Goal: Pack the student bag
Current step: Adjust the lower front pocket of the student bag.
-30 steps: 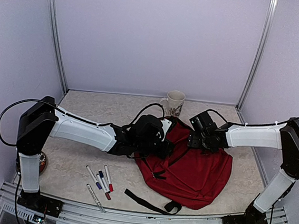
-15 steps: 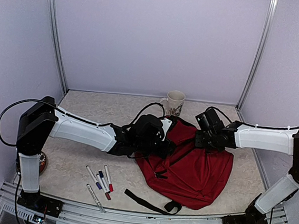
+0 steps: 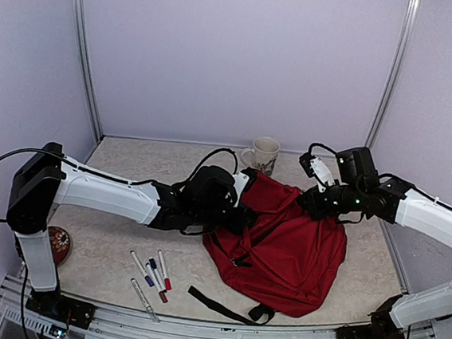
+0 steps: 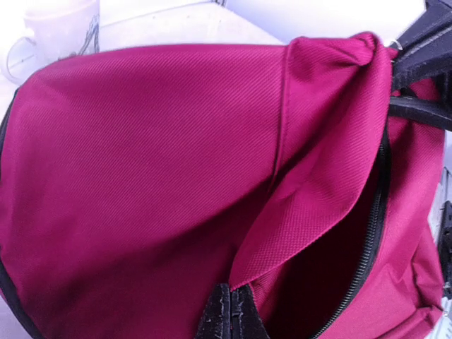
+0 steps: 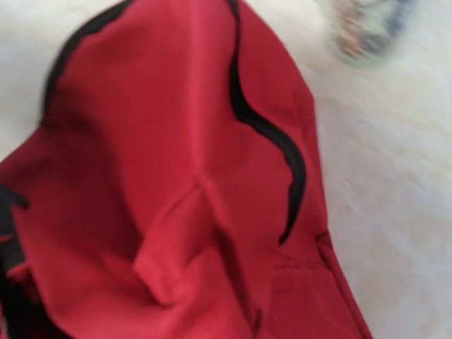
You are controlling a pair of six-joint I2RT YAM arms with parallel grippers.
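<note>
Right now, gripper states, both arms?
Left gripper: closed, pinching a fold of the student bag.
Right gripper: closed on the student bag's lifted top edge.

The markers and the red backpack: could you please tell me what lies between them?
Only bare table separates markers from backpack in the top view; a black strap lies nearer the front edge.

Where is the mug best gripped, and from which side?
I would pinch the mug by its rim from above: it stands upright, mouth open upward. Choose the right part of the rim, since the handle sticks out left and the student bag crowds its near side.
</note>
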